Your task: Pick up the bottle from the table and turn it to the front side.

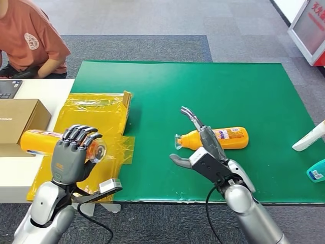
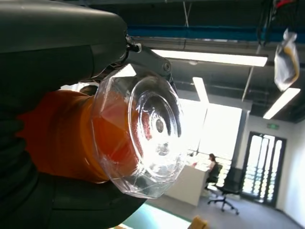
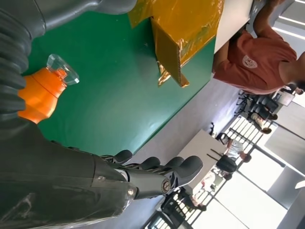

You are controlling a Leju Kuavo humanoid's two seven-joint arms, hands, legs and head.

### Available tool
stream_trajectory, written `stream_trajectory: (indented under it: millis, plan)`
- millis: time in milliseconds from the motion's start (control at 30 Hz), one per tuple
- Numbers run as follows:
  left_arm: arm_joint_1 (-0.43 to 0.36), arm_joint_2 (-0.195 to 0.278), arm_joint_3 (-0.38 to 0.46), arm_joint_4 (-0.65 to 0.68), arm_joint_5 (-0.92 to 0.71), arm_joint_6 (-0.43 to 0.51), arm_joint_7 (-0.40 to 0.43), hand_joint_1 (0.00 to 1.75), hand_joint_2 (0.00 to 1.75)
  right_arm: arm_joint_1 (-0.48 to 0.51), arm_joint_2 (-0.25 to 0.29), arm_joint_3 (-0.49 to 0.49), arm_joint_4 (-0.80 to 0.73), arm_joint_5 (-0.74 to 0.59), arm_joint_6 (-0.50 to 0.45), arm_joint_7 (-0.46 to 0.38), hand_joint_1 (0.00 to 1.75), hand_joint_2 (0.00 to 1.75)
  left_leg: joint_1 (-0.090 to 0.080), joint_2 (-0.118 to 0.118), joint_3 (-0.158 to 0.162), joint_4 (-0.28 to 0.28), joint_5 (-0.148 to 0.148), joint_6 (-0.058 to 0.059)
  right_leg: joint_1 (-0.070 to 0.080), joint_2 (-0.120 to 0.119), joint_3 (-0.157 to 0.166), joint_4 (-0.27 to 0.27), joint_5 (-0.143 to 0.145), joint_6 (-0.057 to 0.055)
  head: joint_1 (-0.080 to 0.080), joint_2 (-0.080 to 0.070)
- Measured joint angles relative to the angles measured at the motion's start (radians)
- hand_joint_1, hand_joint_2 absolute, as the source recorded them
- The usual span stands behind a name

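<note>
Held bottle [image 1: 40,143]: orange, lying sideways in the air at the left, clear cap [image 2: 153,131] pointing right, over the yellow plastic-wrapped tray [image 1: 100,109].
Left hand [image 1: 71,155]: fingers wrapped over the bottle's neck end, thumb underneath.
Second orange bottle [image 1: 224,138]: lying flat on the green mat [image 1: 230,86], cap to the left, label up.
Right hand [image 1: 203,152]: just near of that bottle, fingers spread apart, holding nothing.
Left table: cardboard box [image 1: 19,119], laptop corner [image 1: 8,87].
Far left: seated person in an orange shirt [image 1: 30,35].
Right edge: white bottle [image 1: 310,137] and teal bottle [image 1: 316,171].
</note>
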State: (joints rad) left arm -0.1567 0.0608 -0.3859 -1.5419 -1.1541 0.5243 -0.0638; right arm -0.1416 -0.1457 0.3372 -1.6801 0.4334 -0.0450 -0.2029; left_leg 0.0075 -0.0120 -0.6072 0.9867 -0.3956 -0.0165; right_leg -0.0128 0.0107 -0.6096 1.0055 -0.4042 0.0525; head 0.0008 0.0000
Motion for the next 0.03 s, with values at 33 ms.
stream_trajectory:
  millis: [33]
  plan:
    - [0.0, 0.002, 0.003, 0.012, -0.007, 0.0, 0.004, 1.75, 1.75, -0.001, 0.0, 0.0, -0.001, 0.0, 0.0, 0.0, 0.0, 1.75, 0.0, 0.0, 0.0, 0.0, 0.0, 0.0, 0.0, 0.0, 0.0, 0.0, 0.0, 0.0, 0.0, 0.0]
